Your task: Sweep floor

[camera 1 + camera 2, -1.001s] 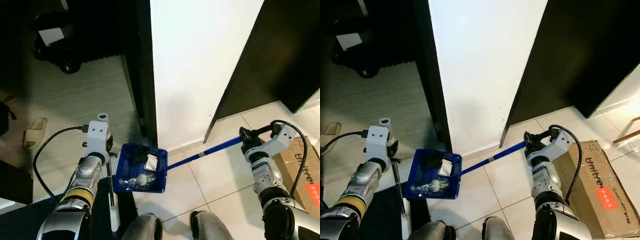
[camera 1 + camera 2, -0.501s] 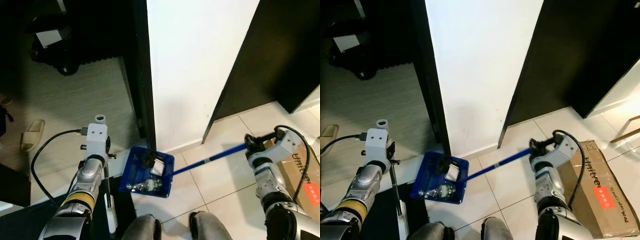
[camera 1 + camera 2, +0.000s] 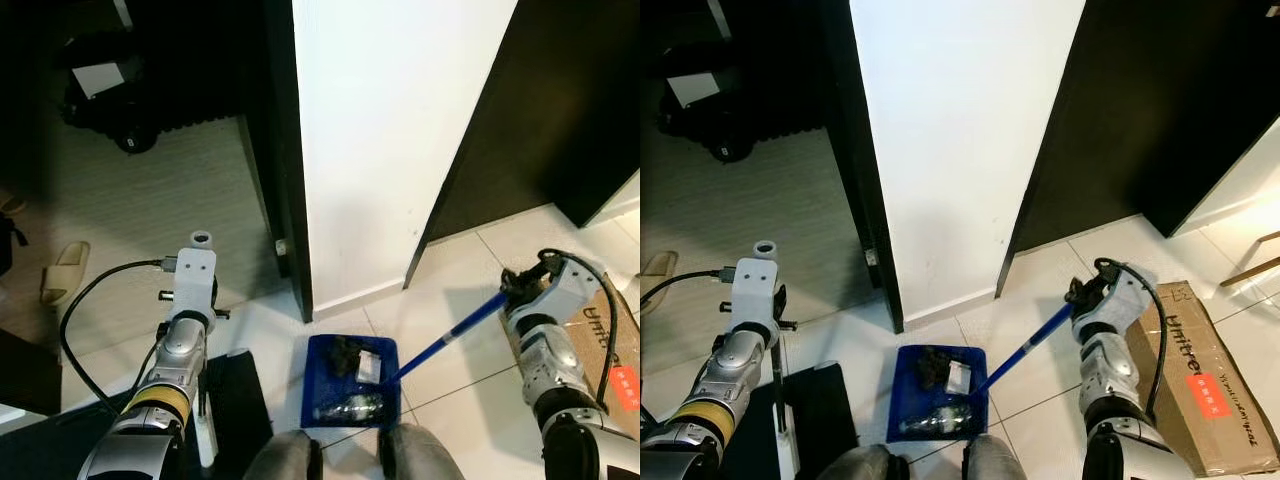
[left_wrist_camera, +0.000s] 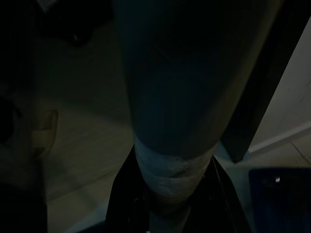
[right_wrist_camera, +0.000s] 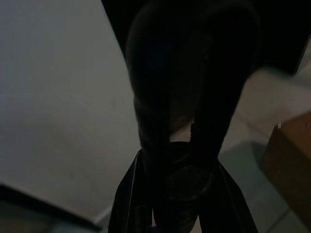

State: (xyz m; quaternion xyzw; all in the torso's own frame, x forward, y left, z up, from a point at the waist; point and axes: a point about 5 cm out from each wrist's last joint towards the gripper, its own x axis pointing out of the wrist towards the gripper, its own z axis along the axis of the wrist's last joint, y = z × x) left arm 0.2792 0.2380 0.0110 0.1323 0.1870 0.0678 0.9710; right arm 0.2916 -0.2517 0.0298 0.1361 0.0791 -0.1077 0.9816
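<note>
Standing over a blue dustpan (image 3: 350,382) that sits flat on the white floor tiles (image 3: 450,330) just ahead of the robot's feet (image 3: 290,462), the robot faces a white wall end (image 3: 390,140). Dustpan holds a clear plastic bottle (image 3: 347,409) at its near edge, a white scrap (image 3: 368,367) and a dark lump (image 3: 346,356) further in. Its blue handle (image 3: 447,334) slants up from the pan's right rim to the right gripper (image 3: 517,282), whose black fingers are clamped around the handle's top; right wrist view is dark, fingers (image 5: 146,160) pressed round a shaft. Left of the dustpan, a black mat (image 3: 235,395) lies on the floor, and over it a thin dark broom pole with a white lower section (image 3: 205,430) runs up to the left gripper (image 3: 193,318); left wrist view shows the pole (image 4: 175,121) close in between the dark fingers (image 4: 121,194), so they look closed around it. Right of the dustpan, beyond the right arm, a brown cardboard box (image 3: 615,345) with a red label lies on the tiles. Beyond the dustpan the white wall end rises, with a dark door frame (image 3: 285,170) on its left and a dark door (image 3: 540,110) on its right. Further left past the frame is grey matting (image 3: 150,200), a beige slipper (image 3: 66,268) on it, and dark gear (image 3: 110,95) at the far back.
</note>
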